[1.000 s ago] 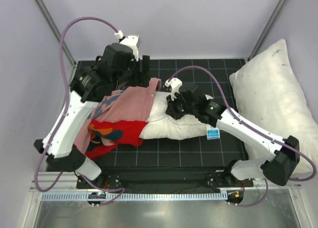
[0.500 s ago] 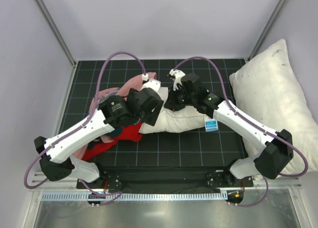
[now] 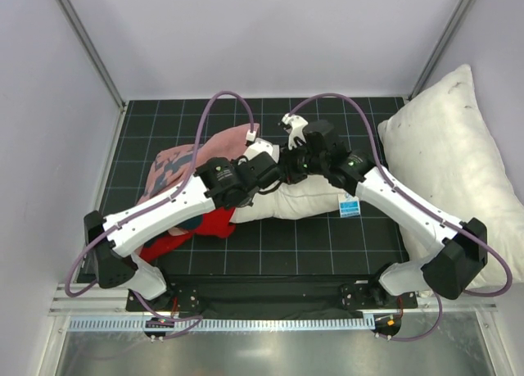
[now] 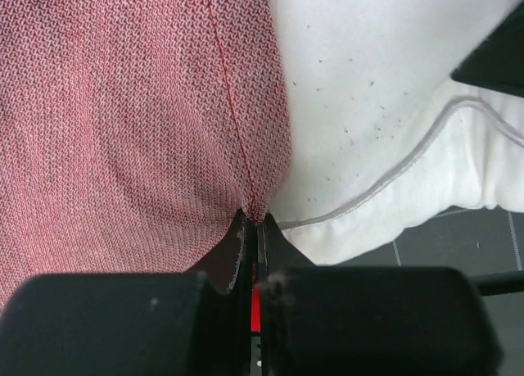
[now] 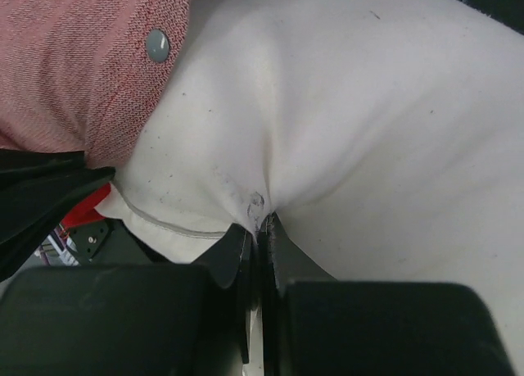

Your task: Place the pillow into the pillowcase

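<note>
Two grips above the black gridded mat (image 3: pixel 327 245) — left tool (image 4: pixel 255 220) clamps the pillowcase (image 4: pixel 123 122), right tool (image 5: pixel 260 228) the pillow (image 5: pixel 368 130).

White plump pillow (image 3: pixel 307 202) lies flat, centre; pillowcase (image 3: pixel 184 159), faded pink up, red beneath, bunched over its 9 o'clock end.

The pillow (image 3: pixel 311 202) is partly hidden by the pillowcase (image 3: pixel 182 159).

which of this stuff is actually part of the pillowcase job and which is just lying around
In the job: the pillow, pinched by the right gripper; the pillowcase, pinched at its edge by the left gripper.
Just lying about: the larger white pillow at the right; the black gridded mat underneath.
</note>
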`<state>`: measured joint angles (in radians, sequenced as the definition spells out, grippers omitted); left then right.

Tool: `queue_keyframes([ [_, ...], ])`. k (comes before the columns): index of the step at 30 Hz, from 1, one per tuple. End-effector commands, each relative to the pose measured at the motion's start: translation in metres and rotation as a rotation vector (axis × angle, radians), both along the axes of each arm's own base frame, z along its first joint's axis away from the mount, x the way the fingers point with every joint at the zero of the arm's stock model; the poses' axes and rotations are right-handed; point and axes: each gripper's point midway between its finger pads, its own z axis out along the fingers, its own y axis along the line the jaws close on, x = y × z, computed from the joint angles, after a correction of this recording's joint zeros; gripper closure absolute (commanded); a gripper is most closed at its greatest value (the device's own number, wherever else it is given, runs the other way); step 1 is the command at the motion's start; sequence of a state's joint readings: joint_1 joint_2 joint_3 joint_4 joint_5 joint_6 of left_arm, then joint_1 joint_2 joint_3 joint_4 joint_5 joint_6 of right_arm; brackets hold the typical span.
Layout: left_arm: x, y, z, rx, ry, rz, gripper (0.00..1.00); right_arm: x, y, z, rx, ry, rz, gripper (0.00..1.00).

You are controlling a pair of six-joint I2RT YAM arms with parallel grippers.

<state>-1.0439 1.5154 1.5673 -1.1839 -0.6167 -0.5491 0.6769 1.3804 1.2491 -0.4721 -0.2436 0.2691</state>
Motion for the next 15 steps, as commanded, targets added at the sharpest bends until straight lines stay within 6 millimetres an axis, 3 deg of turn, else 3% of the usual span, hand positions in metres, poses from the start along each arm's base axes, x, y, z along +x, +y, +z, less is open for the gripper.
queue_keyframes([
  [1,0.001,0.006,0.005,-0.03,-0.014,0.035,1.0,-0.004,0.009,0.064,0.149,-0.134,0.059,0.96],
  [5,0.004,0.004,0.035,-0.111,-0.057,0.022,1.0,-0.02,0.004,0.083,0.174,-0.172,0.109,0.94],
  [8,0.004,0.008,0.053,-0.176,-0.07,0.008,1.0,-0.026,-0.015,0.1,0.174,-0.229,0.049,0.73],
  [11,0.011,0.019,0.061,-0.217,-0.076,0.027,1.0,-0.031,-0.046,0.112,0.14,-0.278,-0.062,0.36],
  [13,0.018,0.027,0.06,-0.224,-0.074,0.051,1.0,-0.034,-0.076,0.11,0.089,-0.282,-0.184,0.12],
  [15,0.022,0.03,0.056,-0.221,-0.067,0.062,1.0,-0.035,-0.099,0.097,0.033,-0.266,-0.284,0.04],
])
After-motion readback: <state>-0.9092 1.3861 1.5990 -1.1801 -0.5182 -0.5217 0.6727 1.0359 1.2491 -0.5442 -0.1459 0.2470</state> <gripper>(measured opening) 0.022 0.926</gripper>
